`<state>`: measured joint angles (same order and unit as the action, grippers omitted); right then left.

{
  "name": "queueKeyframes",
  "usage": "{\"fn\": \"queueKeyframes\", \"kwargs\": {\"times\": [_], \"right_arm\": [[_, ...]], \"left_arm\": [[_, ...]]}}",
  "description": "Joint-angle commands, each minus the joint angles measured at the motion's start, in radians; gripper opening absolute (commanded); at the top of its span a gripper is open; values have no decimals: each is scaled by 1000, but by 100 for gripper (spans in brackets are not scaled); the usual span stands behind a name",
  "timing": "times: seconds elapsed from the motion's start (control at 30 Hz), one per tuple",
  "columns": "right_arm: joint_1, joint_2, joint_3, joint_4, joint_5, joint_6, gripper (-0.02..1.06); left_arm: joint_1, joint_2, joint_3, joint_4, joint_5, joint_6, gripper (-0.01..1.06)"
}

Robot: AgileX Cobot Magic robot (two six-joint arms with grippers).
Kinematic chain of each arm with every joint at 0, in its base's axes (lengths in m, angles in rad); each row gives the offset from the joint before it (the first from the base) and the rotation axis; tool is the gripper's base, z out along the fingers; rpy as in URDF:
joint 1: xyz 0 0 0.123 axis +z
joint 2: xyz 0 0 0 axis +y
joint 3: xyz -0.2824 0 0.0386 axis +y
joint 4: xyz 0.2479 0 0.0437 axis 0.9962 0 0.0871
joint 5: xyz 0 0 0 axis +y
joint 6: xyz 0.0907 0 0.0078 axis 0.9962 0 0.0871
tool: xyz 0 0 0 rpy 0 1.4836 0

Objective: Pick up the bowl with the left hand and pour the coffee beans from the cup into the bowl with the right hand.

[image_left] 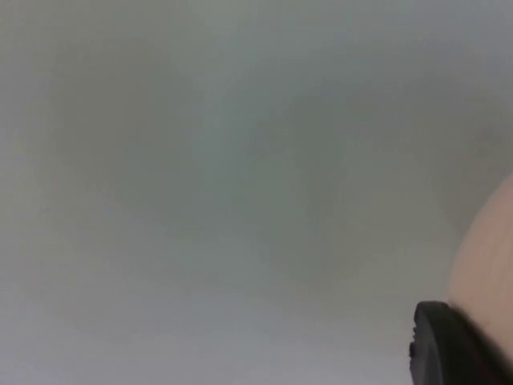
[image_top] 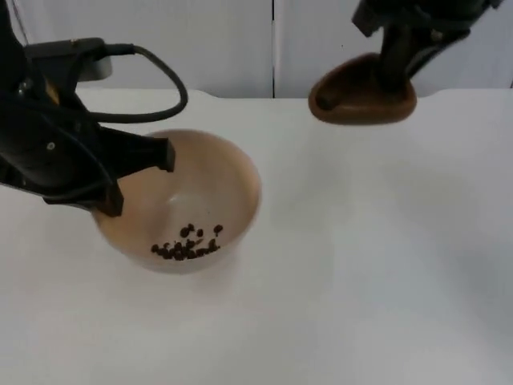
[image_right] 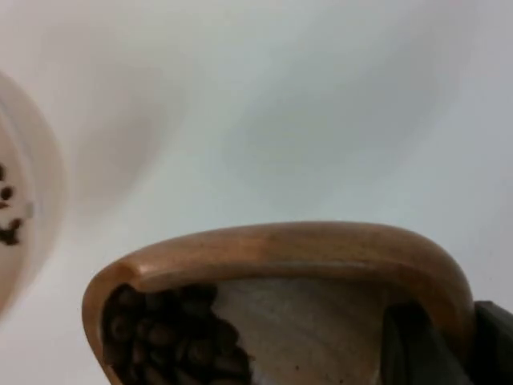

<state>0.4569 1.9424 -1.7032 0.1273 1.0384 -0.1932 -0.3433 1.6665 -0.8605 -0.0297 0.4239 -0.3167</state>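
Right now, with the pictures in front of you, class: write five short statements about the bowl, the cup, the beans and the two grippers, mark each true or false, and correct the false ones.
1. The bowl already holds some coffee beans. True.
2. The left gripper grips the bowl at its rim. True.
3. The wooden cup is empty. False: the right wrist view shows coffee beans still inside it.
4. The right gripper holds the cup directly above the bowl. False: in the top view the cup is well off to the bowl's right, near the grey partition wall.
5. Beans lie scattered on the white table. False: none are seen on it.
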Motion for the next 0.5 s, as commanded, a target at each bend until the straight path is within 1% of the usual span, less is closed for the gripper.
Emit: {"fn": "queueKeyframes", "kwargs": {"times": [0.0, 0.07, 0.1, 0.2, 0.23, 0.27, 0.37, 0.47], "right_arm": [[-17, -4, 48, 13, -52, 7, 0], [-29, -4, 117, 8, -114, 28, 0], [-29, -4, 117, 8, -114, 28, 0], [-29, -4, 221, 3, -234, 55, 0], [-29, -4, 259, 3, -271, 68, 0], [-29, -4, 259, 3, -271, 68, 0], [-29, -4, 353, 3, -377, 103, 0], [-29, -4, 421, 3, -427, 117, 0]], "left_arm": [[41, 31, -21, -117, -19, 125, 0], [73, 67, -39, -178, -21, 204, 0], [73, 67, -39, -178, -21, 204, 0], [106, 127, -72, -224, -21, 265, 0], [113, 143, -84, -226, -21, 270, 0], [113, 143, -84, -226, -21, 270, 0], [113, 197, -119, -226, -22, 293, 0], [113, 245, -155, -226, -22, 293, 0]]}}
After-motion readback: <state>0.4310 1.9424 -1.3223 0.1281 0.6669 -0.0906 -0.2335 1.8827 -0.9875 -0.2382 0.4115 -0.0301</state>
